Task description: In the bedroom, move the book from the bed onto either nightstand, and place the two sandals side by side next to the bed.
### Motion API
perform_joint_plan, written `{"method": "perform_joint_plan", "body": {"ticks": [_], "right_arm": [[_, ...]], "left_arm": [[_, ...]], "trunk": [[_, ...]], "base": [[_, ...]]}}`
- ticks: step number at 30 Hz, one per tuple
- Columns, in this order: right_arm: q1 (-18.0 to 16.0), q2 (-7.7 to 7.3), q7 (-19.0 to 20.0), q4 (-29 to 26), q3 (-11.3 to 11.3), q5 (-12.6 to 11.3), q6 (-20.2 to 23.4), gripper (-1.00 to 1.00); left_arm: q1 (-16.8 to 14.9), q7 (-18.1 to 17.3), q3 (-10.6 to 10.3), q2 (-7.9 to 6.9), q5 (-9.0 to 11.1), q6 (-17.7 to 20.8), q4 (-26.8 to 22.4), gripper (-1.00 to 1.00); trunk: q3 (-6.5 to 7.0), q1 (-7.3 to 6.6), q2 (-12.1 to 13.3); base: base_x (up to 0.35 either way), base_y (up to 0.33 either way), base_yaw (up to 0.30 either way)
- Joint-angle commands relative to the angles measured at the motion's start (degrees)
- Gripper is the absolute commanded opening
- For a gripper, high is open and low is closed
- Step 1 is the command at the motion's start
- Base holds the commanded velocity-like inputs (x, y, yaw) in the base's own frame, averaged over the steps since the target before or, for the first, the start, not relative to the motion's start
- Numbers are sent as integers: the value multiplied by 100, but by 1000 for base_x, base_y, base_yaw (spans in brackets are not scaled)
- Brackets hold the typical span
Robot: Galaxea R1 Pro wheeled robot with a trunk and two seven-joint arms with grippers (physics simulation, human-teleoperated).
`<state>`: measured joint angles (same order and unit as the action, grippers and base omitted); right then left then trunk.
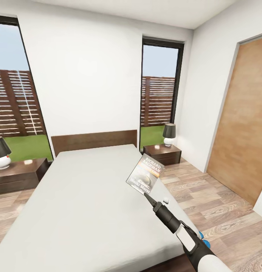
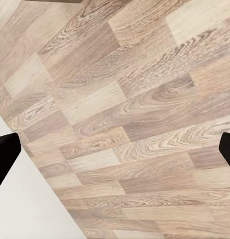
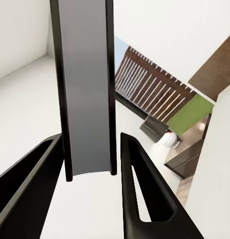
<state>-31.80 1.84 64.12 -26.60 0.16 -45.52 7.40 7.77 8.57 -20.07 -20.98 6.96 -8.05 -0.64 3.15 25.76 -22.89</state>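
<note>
My right gripper point(image 1: 148, 195) is shut on the book point(image 1: 144, 174), holding it tilted in the air over the right edge of the bed point(image 1: 81, 200). In the right wrist view the book point(image 3: 87, 94) stands edge-on between the two black fingers point(image 3: 145, 189). One nightstand point(image 1: 163, 153) stands past the book at the bed's right, the other nightstand point(image 1: 18, 174) at its left. Bright-blue bits of a sandal point(image 1: 205, 241) peek out behind my right forearm, low beside the bed. My left gripper point(image 2: 115, 149) is open over the wood floor, fingertips point(image 2: 5, 155) wide apart.
Each nightstand carries a black-shaded lamp point(image 1: 169, 134), and the left lamp point(image 1: 1, 152) sits at the frame edge. A wooden door point(image 1: 240, 128) fills the right wall. Plank floor point(image 1: 214, 204) runs between the bed and the door. Tall windows point(image 1: 158, 90) flank the headboard.
</note>
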Motion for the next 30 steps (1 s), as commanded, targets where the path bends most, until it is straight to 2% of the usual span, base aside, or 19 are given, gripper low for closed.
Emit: {"method": "perform_joint_plan", "body": {"ticks": [1,30], "right_arm": [[-2,1,13,4,2,-44,60,-100],[-2,19,4,5,2,-44,61,-100]], "left_arm": [[5,13,-50,-1,59,-12,-6,100],[5,13,-50,6,58,-12,-11,100]], "trunk": [[0,2,-3],[21,2,-3]], "base": [[0,0,0],[0,0,27]]}}
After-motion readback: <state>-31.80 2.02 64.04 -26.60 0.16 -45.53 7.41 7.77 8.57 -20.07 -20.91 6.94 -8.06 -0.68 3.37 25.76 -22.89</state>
